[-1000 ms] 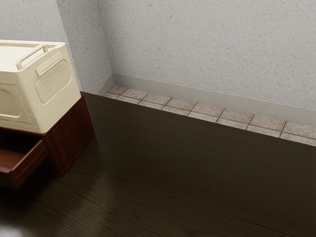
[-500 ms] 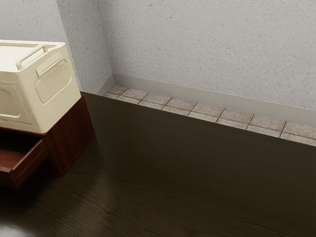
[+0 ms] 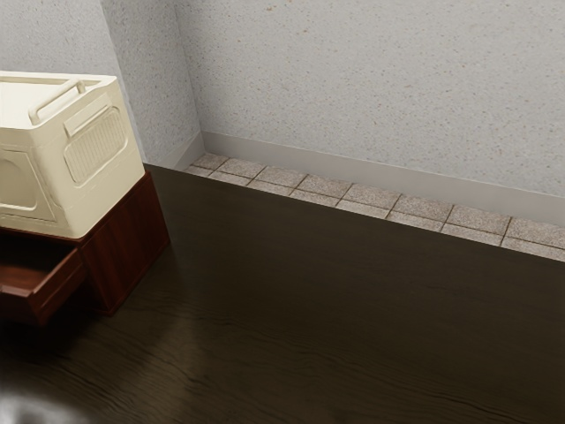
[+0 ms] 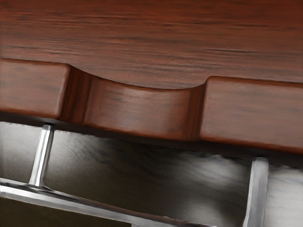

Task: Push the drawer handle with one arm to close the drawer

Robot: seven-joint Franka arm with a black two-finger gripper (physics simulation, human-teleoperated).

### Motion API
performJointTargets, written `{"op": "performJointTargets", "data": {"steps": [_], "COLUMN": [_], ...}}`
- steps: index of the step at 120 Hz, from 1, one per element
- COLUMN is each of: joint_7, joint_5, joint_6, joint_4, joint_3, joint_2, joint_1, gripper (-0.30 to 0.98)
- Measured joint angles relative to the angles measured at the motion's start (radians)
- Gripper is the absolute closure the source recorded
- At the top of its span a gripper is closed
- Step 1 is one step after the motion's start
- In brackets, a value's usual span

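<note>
The wrist view showed the metal handle (image 4: 64, 198), the exterior view the open drawer (image 3: 60, 287); the hand's spread I couldn't tell.

Reddish-brown drawer front (image 4: 255, 113) with curved dip in top edge; metal handle (image 4: 94, 205) on 2 posts (image 4: 41, 156).

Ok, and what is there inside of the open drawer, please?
In the visible part of the drawer there is bare reddish wood and no object. Its rear part is covered by the cabinet, so I cannot tell what lies there.
</note>
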Motion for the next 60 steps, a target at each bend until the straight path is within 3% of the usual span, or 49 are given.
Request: {"op": "performJointTargets", "data": {"steps": [60], "joint_7": [0.086], "joint_5": [-0.042], "joint_6": [0.079], "joint_4": [0.089], "joint_3": [-0.086], "joint_2": [0.143], "joint_1": [-0.001], "gripper": [0.79]}}
